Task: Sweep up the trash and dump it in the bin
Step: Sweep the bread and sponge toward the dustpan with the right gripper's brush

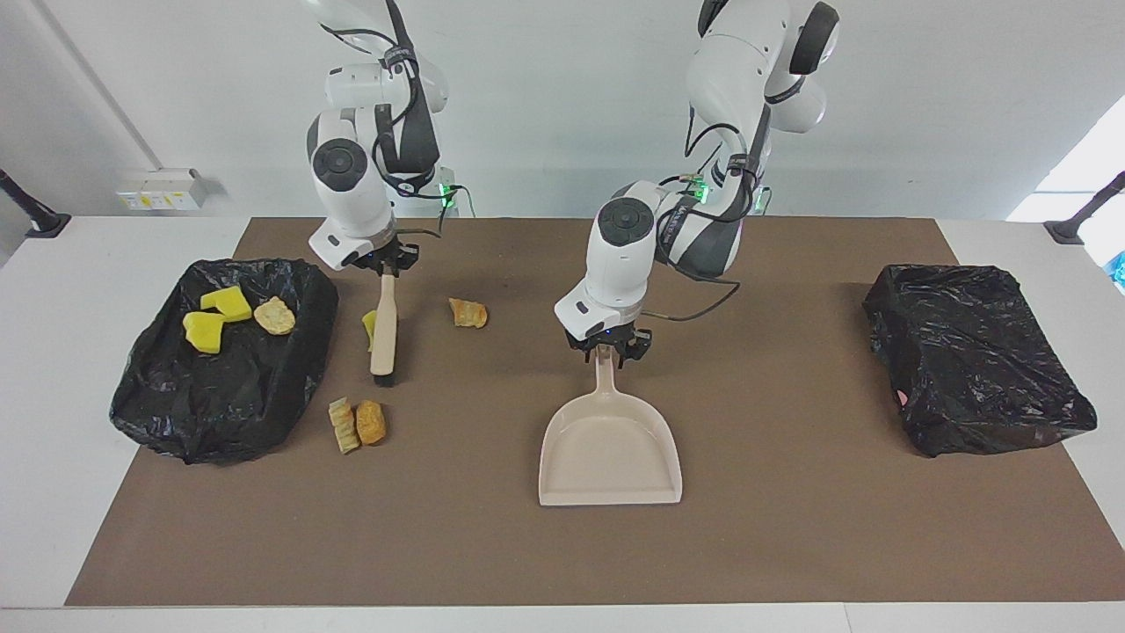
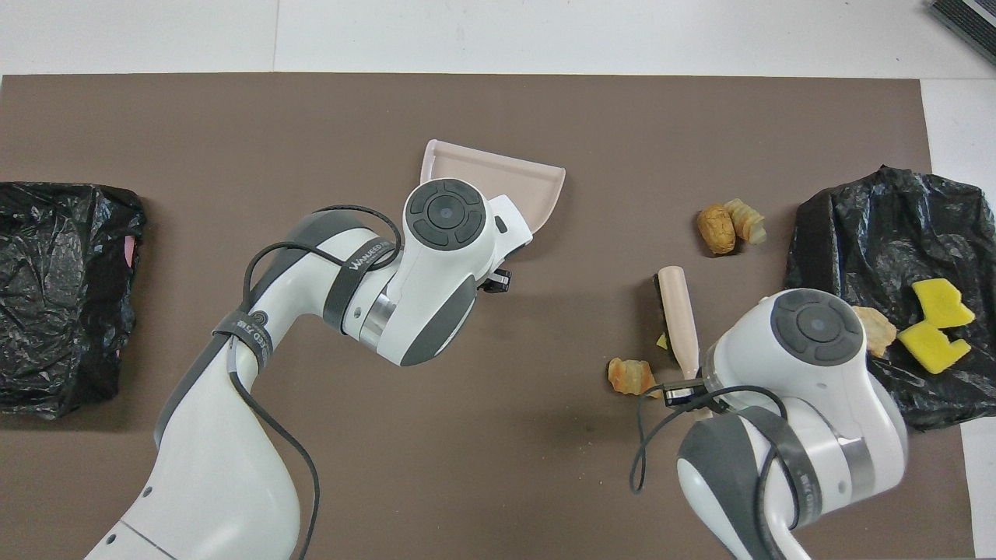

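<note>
My right gripper (image 1: 385,265) is shut on the handle of the beige brush (image 1: 383,330), whose black bristles rest on the mat. A yellow sponge chunk (image 1: 369,327) lies against the brush on the side toward the black-lined bin (image 1: 176,396). One bread piece (image 1: 468,313) lies toward the table's middle, and two more bread pieces (image 1: 358,424) lie beside the bin. Inside the bin are yellow sponges (image 2: 934,327) and a bread piece. My left gripper (image 1: 606,349) is shut on the handle of the beige dustpan (image 1: 611,444), which lies flat and holds nothing.
A second black-bagged box (image 1: 976,356) stands at the left arm's end of the brown mat (image 1: 791,545). In the overhead view my left arm's wrist covers most of the dustpan (image 2: 498,175) handle.
</note>
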{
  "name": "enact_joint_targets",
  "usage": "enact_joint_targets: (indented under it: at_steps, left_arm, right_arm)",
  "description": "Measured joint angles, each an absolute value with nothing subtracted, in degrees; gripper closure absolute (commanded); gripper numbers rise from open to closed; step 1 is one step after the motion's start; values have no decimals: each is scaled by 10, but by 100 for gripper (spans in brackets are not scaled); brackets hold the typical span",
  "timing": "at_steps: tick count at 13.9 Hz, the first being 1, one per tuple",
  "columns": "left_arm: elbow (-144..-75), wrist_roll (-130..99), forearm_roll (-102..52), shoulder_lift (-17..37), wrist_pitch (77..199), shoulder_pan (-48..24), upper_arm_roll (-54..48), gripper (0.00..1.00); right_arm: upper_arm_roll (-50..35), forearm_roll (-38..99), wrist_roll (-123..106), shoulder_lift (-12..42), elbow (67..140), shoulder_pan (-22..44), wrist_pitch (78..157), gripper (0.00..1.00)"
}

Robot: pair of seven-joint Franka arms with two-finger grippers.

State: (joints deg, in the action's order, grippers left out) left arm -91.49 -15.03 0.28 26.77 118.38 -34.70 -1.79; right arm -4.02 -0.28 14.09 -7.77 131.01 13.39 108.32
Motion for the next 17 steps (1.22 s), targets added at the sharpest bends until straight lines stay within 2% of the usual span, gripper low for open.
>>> enact_joint_targets:
  at_steps: [3,7,12,17]
  left_arm:
    - [-911,-47,3,252,1174,-339,-12,100]
    - [-911,157,4,211,1109,-298,-9,100]
    - [-922,487,5,140,1050,-208,-5,100]
    - [-1015,595,5,89,1070,-190,-10,100]
  right_arm:
    - [-37,-4,147,-68,1245,137,1023,100]
    - [-31,-80,109,-59,1213,102,1013,100]
    - [-29,-198,18,8,1133,35,1042,100]
    - [-28,-258,17,102,1085,9,1125,100]
